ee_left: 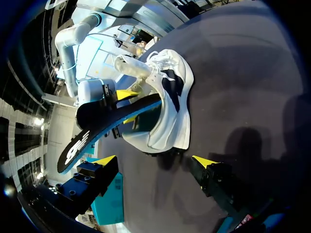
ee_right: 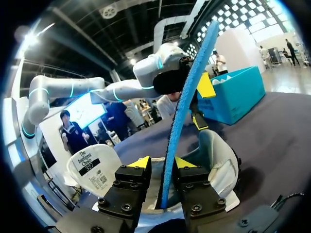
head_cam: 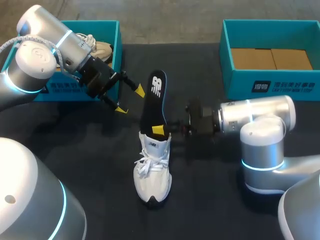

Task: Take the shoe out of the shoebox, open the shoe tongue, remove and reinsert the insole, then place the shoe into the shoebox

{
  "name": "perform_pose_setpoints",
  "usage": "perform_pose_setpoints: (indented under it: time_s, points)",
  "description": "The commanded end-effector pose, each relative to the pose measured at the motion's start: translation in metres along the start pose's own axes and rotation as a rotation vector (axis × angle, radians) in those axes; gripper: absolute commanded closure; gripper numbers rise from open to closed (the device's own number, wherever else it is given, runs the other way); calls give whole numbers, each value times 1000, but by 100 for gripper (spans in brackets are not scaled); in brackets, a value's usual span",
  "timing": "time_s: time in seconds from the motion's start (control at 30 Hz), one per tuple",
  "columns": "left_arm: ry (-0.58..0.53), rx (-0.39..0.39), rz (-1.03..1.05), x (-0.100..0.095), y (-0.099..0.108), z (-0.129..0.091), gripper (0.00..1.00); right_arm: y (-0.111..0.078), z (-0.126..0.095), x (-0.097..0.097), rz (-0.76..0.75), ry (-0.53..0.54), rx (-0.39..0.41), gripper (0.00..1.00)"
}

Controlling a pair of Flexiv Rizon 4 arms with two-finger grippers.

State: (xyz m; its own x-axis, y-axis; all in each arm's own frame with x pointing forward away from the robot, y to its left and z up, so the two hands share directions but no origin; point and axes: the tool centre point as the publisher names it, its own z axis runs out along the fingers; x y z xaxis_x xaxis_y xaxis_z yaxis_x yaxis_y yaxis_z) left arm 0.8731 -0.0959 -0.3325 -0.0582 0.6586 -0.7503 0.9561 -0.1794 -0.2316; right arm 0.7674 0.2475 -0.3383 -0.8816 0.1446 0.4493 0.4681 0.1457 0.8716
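Your right fingers [ee_right: 141,162] are nearly closed and have the insole [ee_right: 187,97] between them, one yellow tip by each face. They are around it low down, not gripping it yet, just above the point where it comes out of the shoe [head_cam: 152,167]. From the fingers the insole stands up steeply. Its lower end is tucked inside the shoe's opening and its upper end is free in the air.

The shoe sits right under these fingers, upright on its sole on the counter [head_cam: 205,200]. Its heel is nearest the fingers and its toe points away from them. The tongue [ee_right: 92,170] is folded out beside the fingers, and the laces [head_cam: 145,162] lie loose over the front of the shoe.

Your left fingers [ee_left: 104,160] are spread wide and hold nothing. They hang above the counter with bare counter between the tips. The shoe and the raised insole are ahead of them. The insole's free end is near one tip but not between the two.

Just behind your left fingers stands a teal box [head_cam: 75,92] with a second shoe [head_cam: 100,50] lying in it. Well apart from both pairs of fingers, past your right arm's wrist, stands a second box [head_cam: 270,82] with brown cardboard [head_cam: 270,59] in its bottom.
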Motion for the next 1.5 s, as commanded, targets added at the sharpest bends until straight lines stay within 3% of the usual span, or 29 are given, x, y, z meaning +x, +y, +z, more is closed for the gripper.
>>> perform_pose_setpoints:
  time_s: [0.03,1.0,1.03,1.1,1.2,1.5]
  points:
    - [3,0,0,0,0,0,0,6,0,1,-5,-5,8,71]
    - [3,0,0,0,0,0,0,32,-4,-6,-46,-7,30,74]
    - [3,0,0,0,0,0,0,32,-4,-6,-48,-7,32,81]
    - [3,0,0,0,0,0,0,32,-4,-6,-49,-8,33,84]
    - [3,0,0,0,0,0,0,32,-4,-6,-49,-10,34,100]
    - [3,0,0,0,0,0,0,29,-2,-8,-41,-9,37,100]
